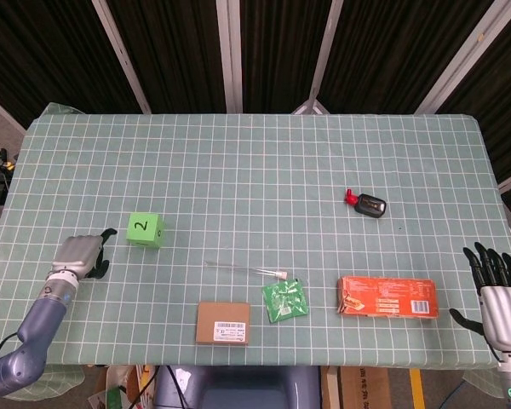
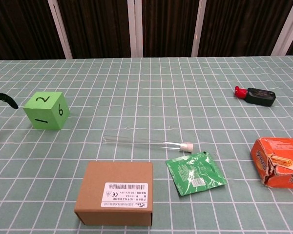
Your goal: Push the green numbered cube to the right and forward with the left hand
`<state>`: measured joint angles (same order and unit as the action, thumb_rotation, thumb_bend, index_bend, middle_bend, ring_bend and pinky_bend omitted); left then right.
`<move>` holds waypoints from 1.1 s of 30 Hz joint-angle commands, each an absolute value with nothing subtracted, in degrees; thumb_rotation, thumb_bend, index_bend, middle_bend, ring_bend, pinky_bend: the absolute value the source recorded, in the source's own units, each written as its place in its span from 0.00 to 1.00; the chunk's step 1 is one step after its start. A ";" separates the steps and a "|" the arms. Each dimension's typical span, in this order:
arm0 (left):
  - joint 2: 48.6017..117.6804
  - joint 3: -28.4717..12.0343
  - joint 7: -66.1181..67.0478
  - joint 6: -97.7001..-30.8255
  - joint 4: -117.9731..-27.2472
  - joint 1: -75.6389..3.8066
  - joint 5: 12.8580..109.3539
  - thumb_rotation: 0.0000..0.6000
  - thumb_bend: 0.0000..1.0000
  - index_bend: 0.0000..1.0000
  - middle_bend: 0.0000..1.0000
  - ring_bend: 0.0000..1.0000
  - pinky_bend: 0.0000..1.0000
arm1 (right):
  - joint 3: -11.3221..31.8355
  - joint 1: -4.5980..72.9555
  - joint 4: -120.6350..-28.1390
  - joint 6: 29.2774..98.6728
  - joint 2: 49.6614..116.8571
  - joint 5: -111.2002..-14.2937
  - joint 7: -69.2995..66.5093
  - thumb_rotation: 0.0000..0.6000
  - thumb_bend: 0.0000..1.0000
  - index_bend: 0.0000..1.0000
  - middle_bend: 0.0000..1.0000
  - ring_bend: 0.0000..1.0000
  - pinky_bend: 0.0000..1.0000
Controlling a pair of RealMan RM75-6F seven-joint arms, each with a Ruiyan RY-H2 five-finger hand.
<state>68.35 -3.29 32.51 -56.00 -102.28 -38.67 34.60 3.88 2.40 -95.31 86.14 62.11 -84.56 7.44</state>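
The green numbered cube (image 1: 145,229) sits on the left part of the checked table (image 1: 255,153), with a 2 on top; the chest view shows the cube (image 2: 46,110) with 1 and 6 on its near faces. My left hand (image 1: 81,256) lies on the table just left of and slightly nearer than the cube, a small gap between them, holding nothing. Its dark fingertips (image 2: 1,97) only just enter the chest view at the left edge. My right hand (image 1: 498,294) hangs at the table's front right corner, fingers spread, empty.
A glass tube (image 1: 243,269) lies right of the cube towards the front. A brown box (image 1: 222,322), a green sachet (image 1: 284,300) and an orange carton (image 1: 387,296) line the front edge. A black and red object (image 1: 368,204) lies at mid right.
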 commanded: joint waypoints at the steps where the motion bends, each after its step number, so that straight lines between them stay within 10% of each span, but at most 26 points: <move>1: 69.41 -3.45 33.07 -56.77 -101.96 -39.33 34.17 1.00 0.66 0.17 0.68 0.48 0.52 | 3.88 2.35 -95.43 86.17 62.02 -84.50 7.50 1.00 0.04 0.06 0.00 0.00 0.00; 33: 76.82 -1.74 38.26 -62.07 -106.98 -42.85 35.32 1.00 0.67 0.17 0.67 0.50 0.55 | 4.52 1.98 -95.85 86.50 61.55 -83.29 6.54 1.00 0.04 0.07 0.00 0.00 0.00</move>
<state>76.37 -1.70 37.81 -61.63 -106.77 -42.53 35.62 4.53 1.99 -95.84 86.50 61.55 -83.29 6.54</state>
